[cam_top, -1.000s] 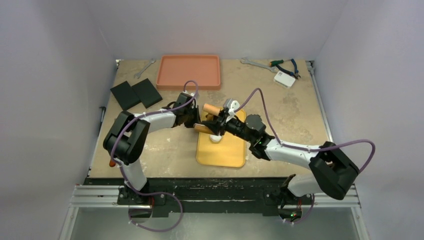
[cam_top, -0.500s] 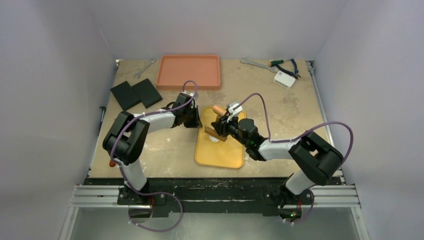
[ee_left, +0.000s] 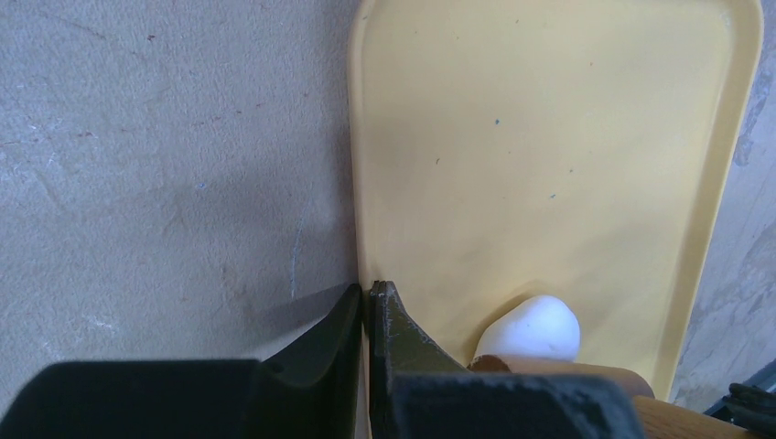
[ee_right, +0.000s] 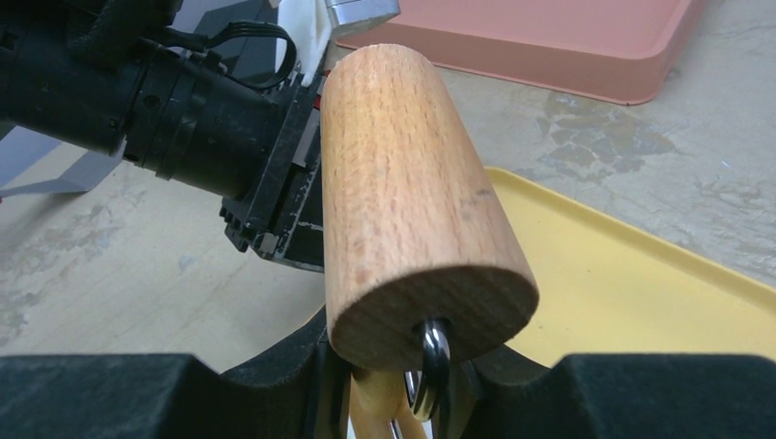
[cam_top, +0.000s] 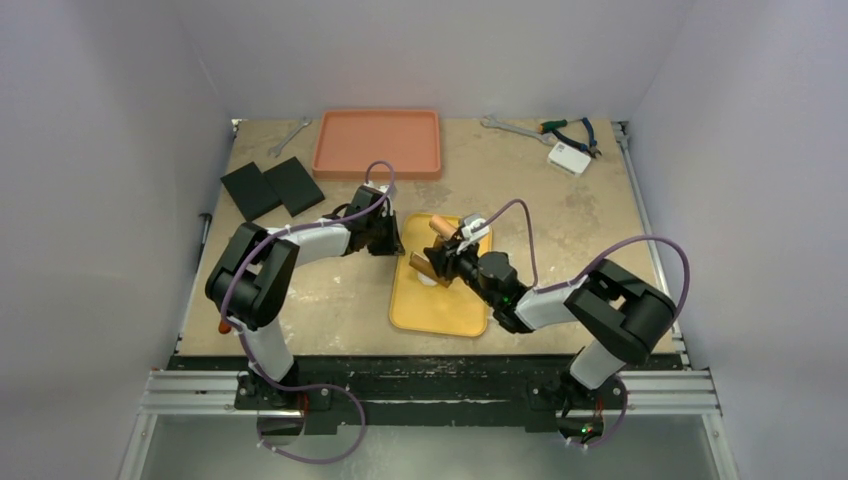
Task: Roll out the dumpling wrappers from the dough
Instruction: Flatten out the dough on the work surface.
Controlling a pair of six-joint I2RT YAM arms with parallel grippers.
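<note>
With your right end effector [ee_right: 395, 389] clenched on the rolling pin [ee_right: 412, 201] over the white dough lump [ee_left: 531, 327] on the yellow tray [ee_left: 549, 137], press level and roll evenly outward, using the left end effector [ee_left: 366, 311], clenched on the tray's left edge, to steady it.

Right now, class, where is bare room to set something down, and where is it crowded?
Free: tabletop between the yellow plastic tray and small white box; that tray's near half. Crowded: its far end, around the wooden rolling pin and white dough lump.
</note>
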